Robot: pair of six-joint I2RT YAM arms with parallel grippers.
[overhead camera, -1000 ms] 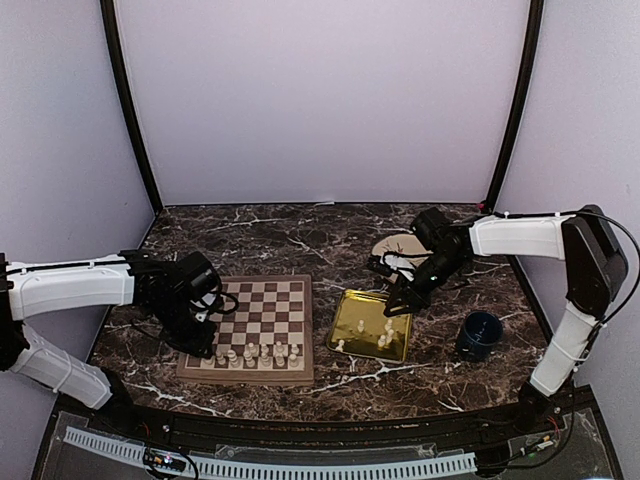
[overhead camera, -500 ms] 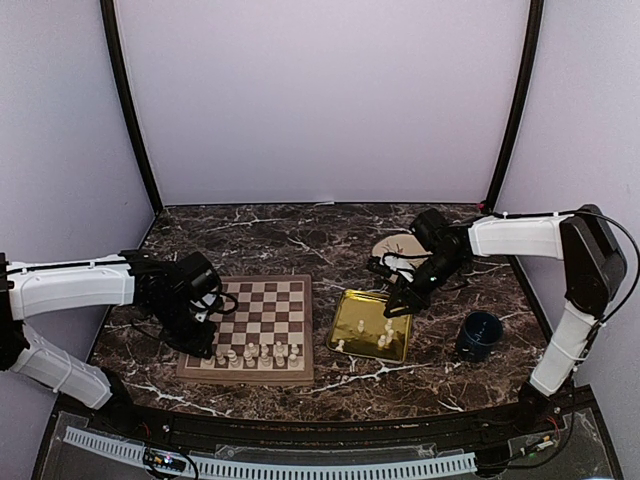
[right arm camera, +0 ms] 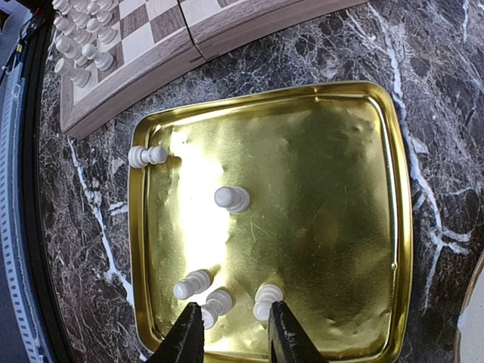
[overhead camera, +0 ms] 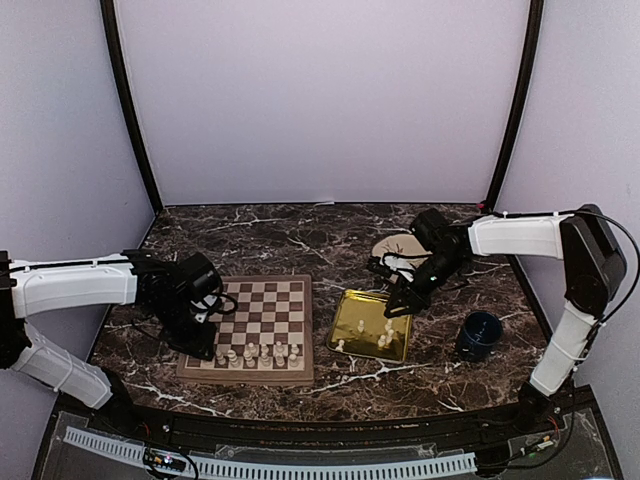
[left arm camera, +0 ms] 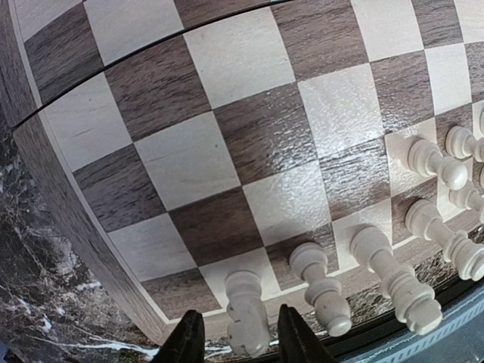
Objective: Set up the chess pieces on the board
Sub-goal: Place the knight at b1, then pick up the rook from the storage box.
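The board [overhead camera: 262, 300] lies left of centre, with several cream chess pieces [overhead camera: 256, 353] lined up in its two near rows. My left gripper [overhead camera: 205, 347] hovers over the near-left corner. In the left wrist view its fingertips [left arm camera: 187, 340] stand open either side of a piece [left arm camera: 246, 318] that stands on the square next to the corner, with a gap on both sides. More pieces [left arm camera: 321, 291] stand to its right on the board [left arm camera: 227, 136]. My right gripper [overhead camera: 398, 305] hangs open over the gold tray [overhead camera: 352, 308]. Several pieces [right arm camera: 232, 198] lie in the tray [right arm camera: 401, 227], two of them [right arm camera: 265, 299] just under the right gripper [right arm camera: 233, 329].
A dark blue cup [overhead camera: 480, 333] stands right of the tray. A beige flat object [overhead camera: 392, 246] lies behind the right gripper. One piece [right arm camera: 147, 156] lies against the tray's corner nearest the board. The table is dark marble, with walls around it.
My left gripper's jaws have parted from the piece on the square next to the corner. Neither arm has visibly shifted, and the right gripper is the same.
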